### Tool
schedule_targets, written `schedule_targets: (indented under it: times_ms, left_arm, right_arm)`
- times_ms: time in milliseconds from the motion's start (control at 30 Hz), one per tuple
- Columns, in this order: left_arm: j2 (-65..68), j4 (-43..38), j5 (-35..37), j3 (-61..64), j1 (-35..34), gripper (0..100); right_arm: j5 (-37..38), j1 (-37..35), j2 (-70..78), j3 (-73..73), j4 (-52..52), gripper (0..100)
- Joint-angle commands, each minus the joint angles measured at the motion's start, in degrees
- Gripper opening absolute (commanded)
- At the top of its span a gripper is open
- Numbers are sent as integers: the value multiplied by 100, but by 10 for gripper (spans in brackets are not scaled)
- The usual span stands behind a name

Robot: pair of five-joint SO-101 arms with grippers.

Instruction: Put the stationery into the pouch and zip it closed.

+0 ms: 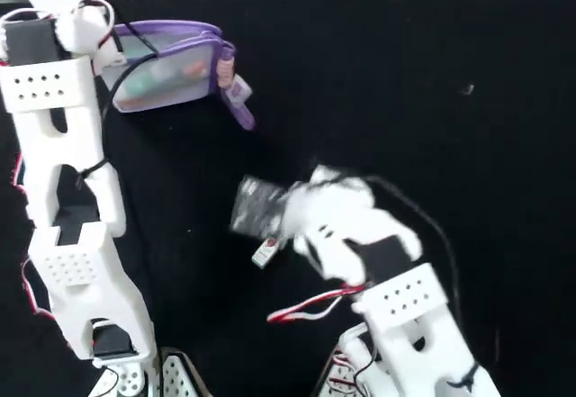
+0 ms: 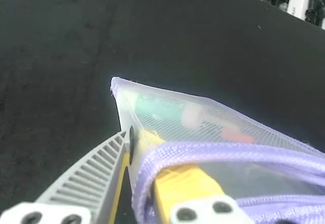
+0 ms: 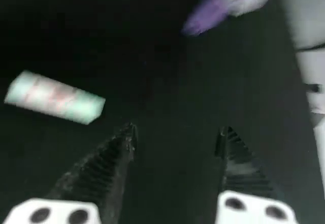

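Left wrist view: clear pouch (image 2: 264, 145) holds green and orange stationery (image 2: 152, 107).

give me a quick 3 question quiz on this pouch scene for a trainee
1. True or false: the right gripper is holding something.
2. Which one grips the pouch? A. left gripper B. right gripper C. neither
3. Fill in: a white item lies loose on the black ___.

Key: 1 false, it is open and holds nothing; 2 A; 3 table.
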Motion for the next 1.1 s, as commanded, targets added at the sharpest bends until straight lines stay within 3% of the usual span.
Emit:
schedule_targets:
  times_ms: [0, 200, 333, 500, 833, 1067]
  left_arm:
    - [-158, -193, -70, -356, -136, 29]
    - [-149, -299, -70, -347, -180, 29]
    - [-149, -422, -79, -338, -321, 29]
    - [9, -695, -79, -233, -576, 29]
    - [281, -941, -79, -251, -646, 29]
    - [281, -941, -62, -251, -646, 29]
  right_arm:
    - [404, -510, -101, 382, 132, 250]
    - [378, -1222, 435, 637, -141, 250]
    - [378, -1284, 1385, 514, -756, 250]
    - [413, -1292, 2607, -365, -738, 250]
    - [703, -1582, 4725, -2167, 607, 250]
    - [703, -1574, 4936, -2316, 862, 250]
